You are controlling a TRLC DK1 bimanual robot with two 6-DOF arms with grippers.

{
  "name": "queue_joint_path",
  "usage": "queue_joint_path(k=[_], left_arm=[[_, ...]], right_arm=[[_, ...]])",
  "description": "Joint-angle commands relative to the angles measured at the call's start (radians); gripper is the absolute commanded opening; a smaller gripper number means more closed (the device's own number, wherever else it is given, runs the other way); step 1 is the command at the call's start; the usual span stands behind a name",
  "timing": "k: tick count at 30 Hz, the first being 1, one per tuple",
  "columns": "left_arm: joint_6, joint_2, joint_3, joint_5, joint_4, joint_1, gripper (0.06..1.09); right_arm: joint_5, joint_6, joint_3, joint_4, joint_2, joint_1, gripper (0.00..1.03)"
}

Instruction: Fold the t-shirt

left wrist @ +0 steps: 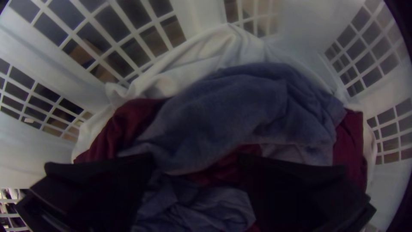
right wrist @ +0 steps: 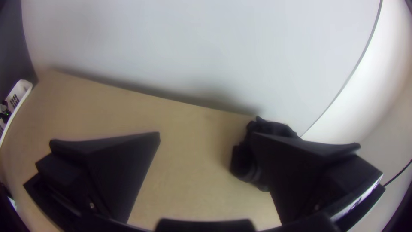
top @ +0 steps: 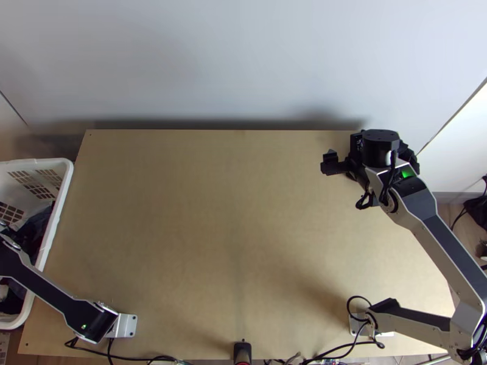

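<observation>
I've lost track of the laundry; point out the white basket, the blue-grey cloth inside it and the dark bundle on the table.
White basket (top: 56, 213): top view, on its rim.
Blue-grey cloth (left wrist: 223, 111): left wrist view, middle of its bunched top.
Dark bundle (right wrist: 244, 162): right wrist view, its uncovered side.

In your top view, a smooth, pale grey wall (top: 243, 61) rises beyond the far edge of a light brown wooden table (top: 201, 213). A soft dark shadow (top: 243, 124) runs along the foot of that wall, and fainter shading lies across the tabletop. To your right, a thin dark slanting seam (top: 453, 118) separates the wall from a brighter white wall surface (top: 465, 146). Below that surface you have a grey skirting strip (top: 448, 198), then a light, wood-toned floor (top: 453, 213) beside the table.
</observation>
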Motion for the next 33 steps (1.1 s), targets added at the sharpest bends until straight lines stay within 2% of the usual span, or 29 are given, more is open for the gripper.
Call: queue_joint_path(k=[1, 3, 6, 8, 9, 11, 15, 21, 26, 29, 33], left_arm=[[-0.022, 0.023, 0.015, -0.007, 0.064, 0.002, 0.40], [-0.010, 0.021, 0.016, 0.011, 0.074, 0.007, 0.40], [0.041, 0.023, 0.019, 0.043, 0.064, -0.002, 0.34], [0.081, 0.036, 0.049, 0.140, 0.033, -0.001, 0.29], [0.093, 0.049, 0.075, 0.159, 0.008, -0.001, 0.27], [0.079, 0.067, 0.124, 0.160, 0.013, 0.012, 0.15], [0.135, 0.061, 0.124, 0.171, -0.036, 0.001, 0.14], [0.033, -0.025, 0.131, 0.172, -0.096, 0.024, 0.14], [0.052, -0.065, 0.133, 0.165, -0.153, 0.030, 0.10], [0.046, -0.099, 0.128, 0.177, -0.216, 0.045, 0.13], [0.010, -0.151, 0.124, 0.180, -0.199, 0.070, 0.15]], right_arm=[[0.011, -0.014, -0.002, 0.002, 0.019, 0.000, 0.98], [0.017, -0.017, -0.002, 0.005, 0.021, -0.003, 0.98], [0.023, -0.021, 0.003, 0.009, 0.022, -0.001, 0.98], [0.024, -0.022, 0.003, 0.009, 0.024, -0.001, 0.98], [0.026, -0.022, 0.003, 0.009, 0.024, -0.001, 0.98], [0.028, -0.025, 0.001, 0.009, 0.024, -0.003, 0.98], [0.032, -0.028, 0.000, 0.009, 0.022, -0.003, 0.98], [0.037, -0.027, -0.022, 0.009, 0.021, -0.003, 0.98], [0.037, -0.027, -0.033, 0.026, 0.021, -0.001, 0.98], [0.037, -0.028, -0.033, 0.028, 0.021, -0.001, 0.98], [0.038, -0.028, -0.039, 0.029, 0.016, -0.001, 0.98]])
